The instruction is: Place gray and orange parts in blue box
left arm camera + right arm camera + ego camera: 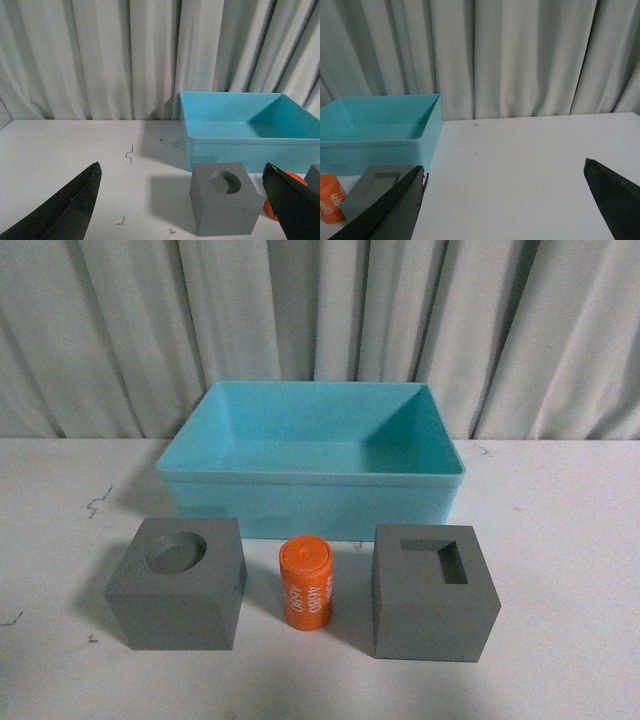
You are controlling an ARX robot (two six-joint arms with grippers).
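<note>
Blue box [310, 495] | round-recess cube [178, 585], orange cylinder [306, 583], rectangular-recess cube [433, 595] outside, just before it | left pincer [182, 166] wide | right pincer [505, 165] wide

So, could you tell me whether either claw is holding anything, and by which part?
Nothing is held: the left claw and the right claw are both open and empty.
</note>
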